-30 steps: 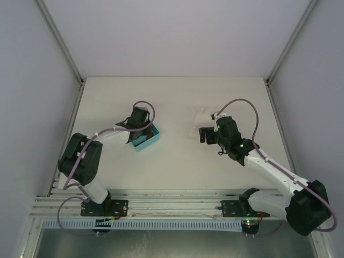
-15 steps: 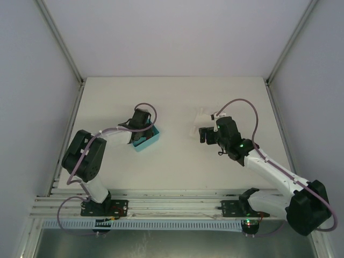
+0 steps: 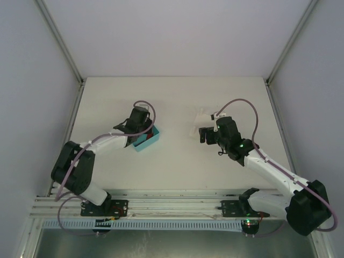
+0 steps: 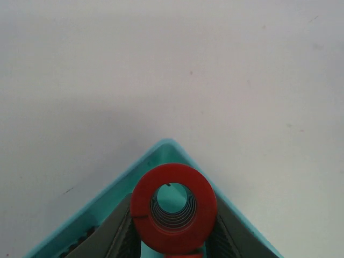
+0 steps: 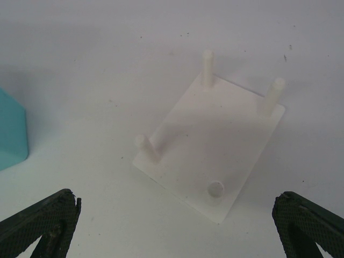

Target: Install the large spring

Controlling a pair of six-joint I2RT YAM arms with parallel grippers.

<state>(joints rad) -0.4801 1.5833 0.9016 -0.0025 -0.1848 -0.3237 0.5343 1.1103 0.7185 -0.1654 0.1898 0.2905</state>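
Observation:
The large spring (image 4: 200, 208), a grey coil with a red ring at its end, faces the left wrist camera end-on. My left gripper (image 4: 173, 221) is shut on it, a grey finger (image 4: 115, 232) pressed against each side of the red ring, just over a corner of the teal bin (image 4: 161, 148). From above, the left gripper (image 3: 141, 131) sits at that bin (image 3: 152, 141). A white base plate (image 5: 215, 134) with upright pegs lies flat under my right gripper (image 5: 174, 226), which is open with nothing between its fingers. Seen from above, the right gripper (image 3: 203, 134) is just below the plate (image 3: 200, 119).
The teal bin's corner (image 5: 11, 134) shows at the left edge of the right wrist view. Dark small parts lie inside the bin beneath the left gripper. White walls and metal frame posts close in the table on three sides.
The left arm's elbow has swung down and to the left while its gripper stayed at the teal bin. The right arm has not moved.

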